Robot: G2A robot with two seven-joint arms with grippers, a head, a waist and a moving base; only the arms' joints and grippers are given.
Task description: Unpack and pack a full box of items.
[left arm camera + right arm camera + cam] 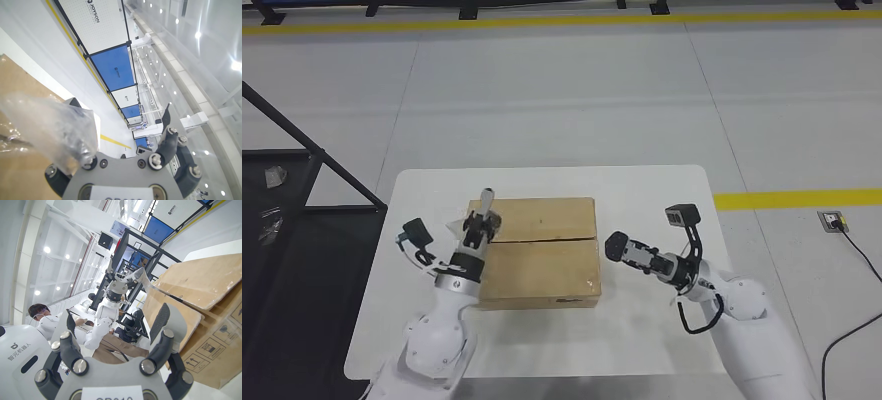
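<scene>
Well, over at 9 o'clock on the white surface [642, 190] we have the left claw [482, 222], raised at the far-left corner of the box and spread wide. One dark finger [167, 117] stands bare against the hall behind. The other is draped in a clear plastic-wrapped packet [56, 128] with something dark inside. The packet lies against that finger alone and is not pinched between the two, and in the top view it pokes out at the side of the claw.

Dead centre sits the brown cardboard box [542, 265], square on the surface with its two top flaps folded down. The seam between them runs from 9 to 3 o'clock. From the right wrist view one flap sits slightly proud of the other, with clear tape glinting along the edge and handling symbols printed on the side wall.

At 3 o'clock, just beside the box's right wall, hangs the right claw [613, 246], wide apart and holding nothing. One ribbed finger pad [162, 321] faces that cardboard side. Whether it touches the box, I can't tell.
</scene>
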